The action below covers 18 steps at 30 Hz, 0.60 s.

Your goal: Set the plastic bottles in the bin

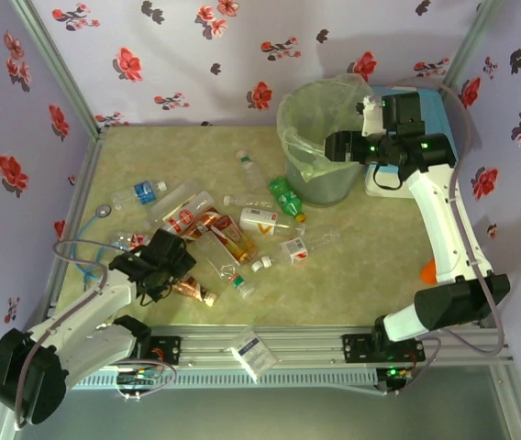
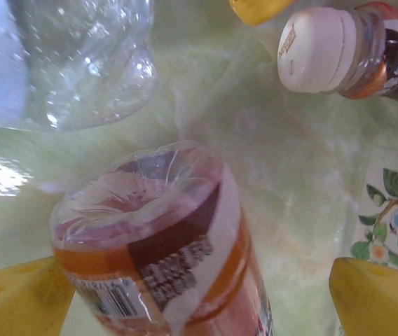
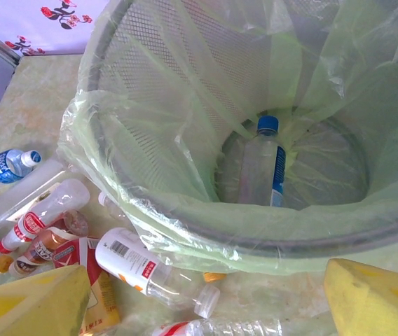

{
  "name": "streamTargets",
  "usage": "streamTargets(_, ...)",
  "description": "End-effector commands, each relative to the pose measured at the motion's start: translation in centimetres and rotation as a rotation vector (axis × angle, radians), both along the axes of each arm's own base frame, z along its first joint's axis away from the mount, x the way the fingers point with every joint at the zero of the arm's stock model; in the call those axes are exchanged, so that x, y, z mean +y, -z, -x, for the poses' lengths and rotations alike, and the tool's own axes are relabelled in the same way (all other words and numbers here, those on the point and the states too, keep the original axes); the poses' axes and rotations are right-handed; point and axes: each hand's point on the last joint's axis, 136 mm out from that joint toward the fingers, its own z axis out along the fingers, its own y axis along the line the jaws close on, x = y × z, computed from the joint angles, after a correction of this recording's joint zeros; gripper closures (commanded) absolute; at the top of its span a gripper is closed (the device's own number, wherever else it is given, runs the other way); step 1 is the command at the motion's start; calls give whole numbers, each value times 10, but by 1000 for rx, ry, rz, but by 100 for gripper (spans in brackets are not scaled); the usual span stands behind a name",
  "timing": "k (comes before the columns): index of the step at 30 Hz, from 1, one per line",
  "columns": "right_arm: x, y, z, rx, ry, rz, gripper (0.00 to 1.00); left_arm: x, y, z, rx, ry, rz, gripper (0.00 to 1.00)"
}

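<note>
Several plastic bottles [image 1: 207, 227] lie scattered on the table left of the bin [image 1: 320, 137], among them a green one with a yellow cap [image 1: 286, 197]. My left gripper [image 1: 171, 266] is low over the pile and open. An orange-labelled bottle [image 2: 157, 245] lies between its yellow fingers [image 2: 24, 301], close against the left one and apart from the right. A clear bottle [image 2: 73, 63] and a white-capped one [image 2: 325, 49] lie beyond. My right gripper [image 3: 206, 308] hangs open and empty over the bin's rim [image 3: 255, 238]. One blue-capped bottle [image 3: 262, 164] lies inside.
A blue-lidded cooler box [image 1: 430, 105] stands behind the right arm. Small cartons [image 1: 295, 249] lie among the bottles, and another [image 1: 253, 351] rests on the front rail. A bird-patterned bottle [image 2: 392, 210] is beside the left gripper's right finger. Floral walls enclose the table.
</note>
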Motion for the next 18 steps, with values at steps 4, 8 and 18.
streamTargets(4, -2, -3, 6, -17, 9, -1, 13, -9, 11, -10, -60, -106, 102, 12)
streamTargets(8, -2, 0, 7, -9, 12, -11, 13, -11, 14, -12, -63, -107, 101, 21)
streamTargets(18, -2, -8, 8, -35, 16, -21, 14, -16, -4, -22, -92, -73, 92, 36)
